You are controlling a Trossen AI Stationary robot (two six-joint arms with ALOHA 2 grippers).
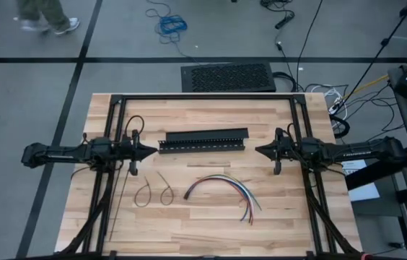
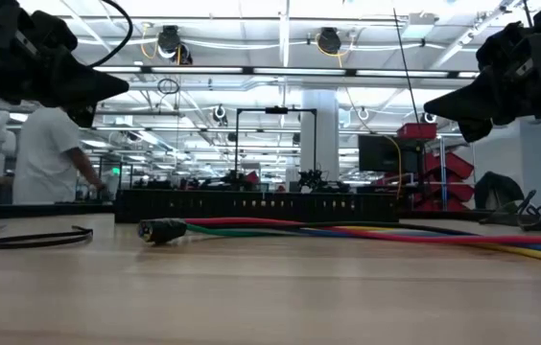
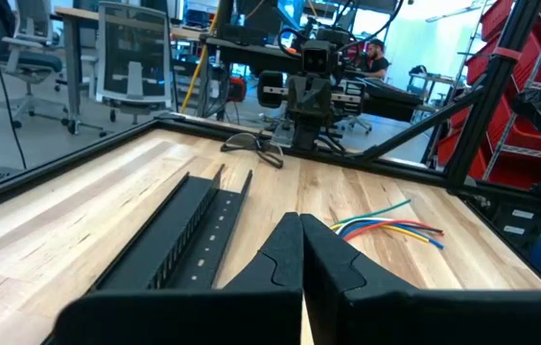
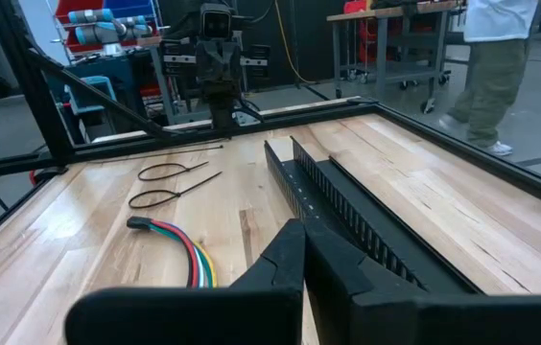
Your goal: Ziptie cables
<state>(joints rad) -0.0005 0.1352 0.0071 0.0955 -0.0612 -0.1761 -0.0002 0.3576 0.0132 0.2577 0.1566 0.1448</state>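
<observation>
On the wooden table [image 1: 189, 231], the cables [image 1: 221, 186] lie loose near the front edge, with two looped zipties [image 1: 156, 193] just beside them. Above, the left gripper [image 1: 153, 152] and right gripper [image 1: 259, 151] hover apart, fingers pinched together, empty, flanking a black slotted channel [image 1: 203, 140].

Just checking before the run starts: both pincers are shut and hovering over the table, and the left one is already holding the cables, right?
Not quite. The left pincer is shut but holds nothing. The high view shows the cables lying loose on the table, beside the looped zipties. The right pincer is shut too, and both hover over the table.
</observation>
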